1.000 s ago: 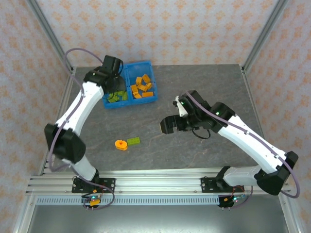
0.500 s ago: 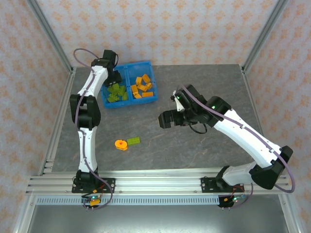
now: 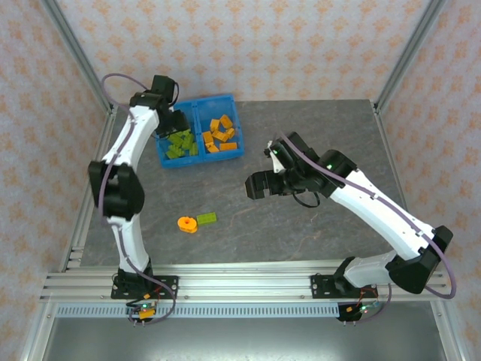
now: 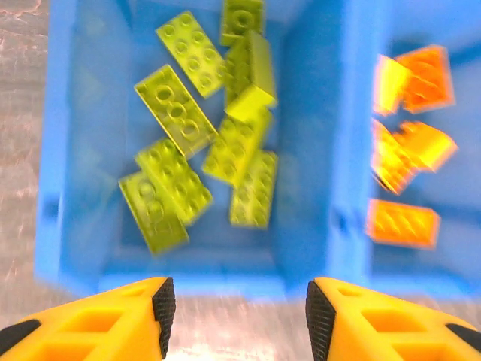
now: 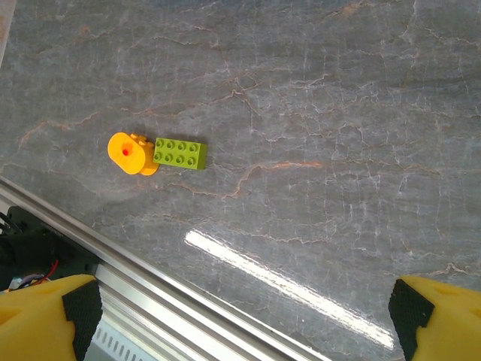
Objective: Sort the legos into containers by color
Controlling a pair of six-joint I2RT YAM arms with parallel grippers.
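Grey, marble-veined table (image 3: 316, 135) runs under both of your arms, so start at the left gripper (image 4: 240, 316). On the left wrist camera its two yellow fingers stand apart with nothing between them, and it hangs over the near wall of the blue bin (image 4: 338, 113). From the top camera you see the same gripper (image 3: 174, 124) at the bin's left compartment, in the far left part of the table.

Directly below it, that compartment holds a loose heap of lime green bricks (image 4: 195, 135), studs mostly up, some lying across each other. Across the middle wall, the right compartment holds the orange bricks (image 4: 409, 143); they are blurred on the wrist camera but clear from the top camera (image 3: 219, 131).

Your right gripper (image 5: 244, 312) is spread wide, its fingertips at the two bottom corners of its wrist view, and it holds nothing. It hovers over the bare middle of the table (image 3: 254, 185), well apart from the bin (image 3: 218, 97).

Two pieces lie outside the bin: a round orange piece (image 5: 129, 153) (image 3: 187, 224) with one green brick (image 5: 180, 153) right up against its side, nearer your left arm's base.

Beyond that, an aluminium rail (image 3: 240, 282) edges the near side, metal posts (image 3: 409, 53) rise at the corners, and pale patterned wallpaper (image 3: 301, 45) closes the cell.
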